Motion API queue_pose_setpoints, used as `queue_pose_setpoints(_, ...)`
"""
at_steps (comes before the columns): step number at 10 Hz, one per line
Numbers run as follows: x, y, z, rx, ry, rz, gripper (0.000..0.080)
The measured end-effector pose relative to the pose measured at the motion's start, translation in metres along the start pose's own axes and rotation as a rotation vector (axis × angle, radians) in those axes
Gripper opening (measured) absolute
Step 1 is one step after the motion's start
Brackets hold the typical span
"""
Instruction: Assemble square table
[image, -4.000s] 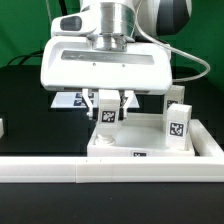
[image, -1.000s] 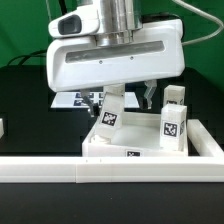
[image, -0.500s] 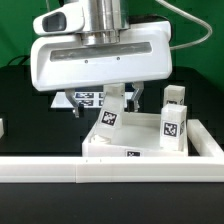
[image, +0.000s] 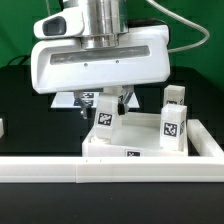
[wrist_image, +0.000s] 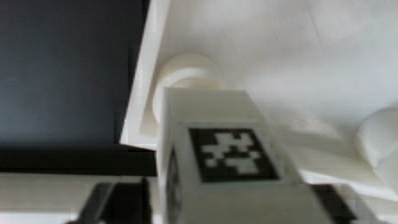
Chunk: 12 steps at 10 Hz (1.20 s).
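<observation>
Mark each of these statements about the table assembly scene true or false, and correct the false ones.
1. The pincer holds a tagged leg. True.
2. That leg lies flat on the black table. False: it stands over the square slab at a corner socket.
3. Two more legs stand upright at the exterior view's right. True.
4. The slab is black. False: it is white.

Pretty clearly a robotics lab setup, not anyone's home. There's a green backdrop (image: 15, 30) behind everything, a black table (image: 25, 95), and a long white border wall (image: 110, 170) fencing off the near edge. The white plastic parts carry printed black-and-white tags (image: 172, 128), and a flat marker board (image: 88, 97) lies at the back.
</observation>
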<state>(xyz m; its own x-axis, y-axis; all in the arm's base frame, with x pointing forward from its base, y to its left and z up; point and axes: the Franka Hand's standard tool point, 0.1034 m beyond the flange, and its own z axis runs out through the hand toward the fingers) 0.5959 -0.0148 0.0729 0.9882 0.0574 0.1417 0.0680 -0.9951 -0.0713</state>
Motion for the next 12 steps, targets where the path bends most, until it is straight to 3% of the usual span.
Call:
queue_pose_setpoints(1, 0.0001, 0.0001, -0.0001, 0.000, 0.000, 0.000, 0.0288)
queue_pose_setpoints(8, -0.0002, -0.0004, 0.0010, 0.001, 0.001, 0.052, 0.0290)
queue_pose_setpoints(12, 0.0016, -0.0073, 0.0025, 0.004, 0.038, 0.358, 0.0290)
